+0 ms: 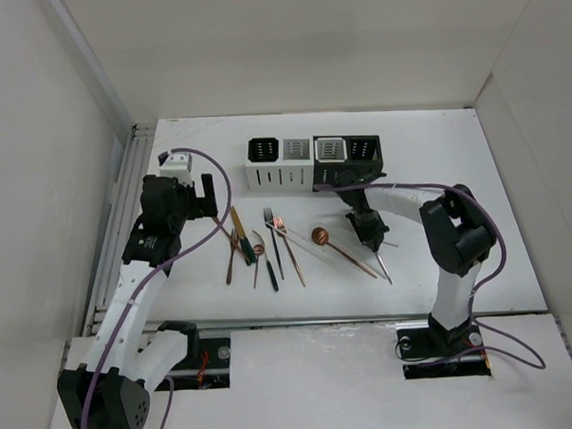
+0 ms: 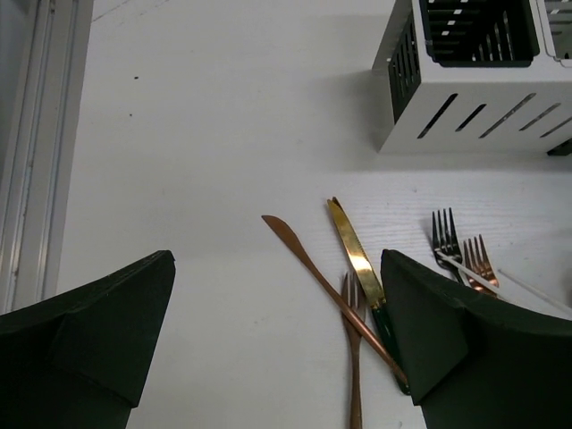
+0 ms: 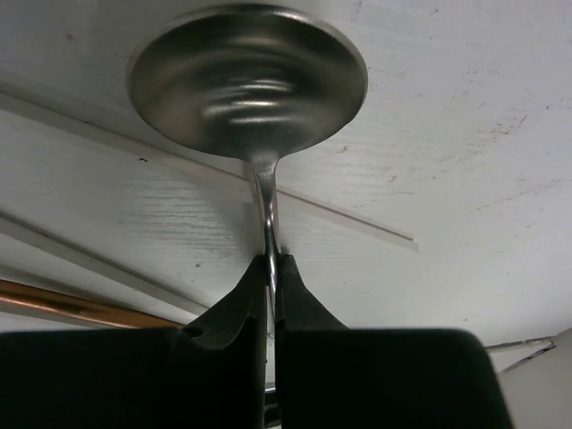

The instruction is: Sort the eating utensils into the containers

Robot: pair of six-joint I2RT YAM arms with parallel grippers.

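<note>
Right gripper [image 3: 271,264] clamped on the neck of the silver spoon [image 3: 248,80], just behind the bowl; judged a pick for the containers [image 1: 265,177], far-left of it | spoon lies right of centre, long axis far-left to near-right, handle pointing near-right, bowl apparently at the far end | left gripper [image 2: 277,261] wide open, empty, above the remaining utensils [image 2: 357,268]

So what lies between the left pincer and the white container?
Left wrist view: a copper knife and a gold knife lie just ahead of the left pincer; past their tips, bare table up to the white container.
</note>
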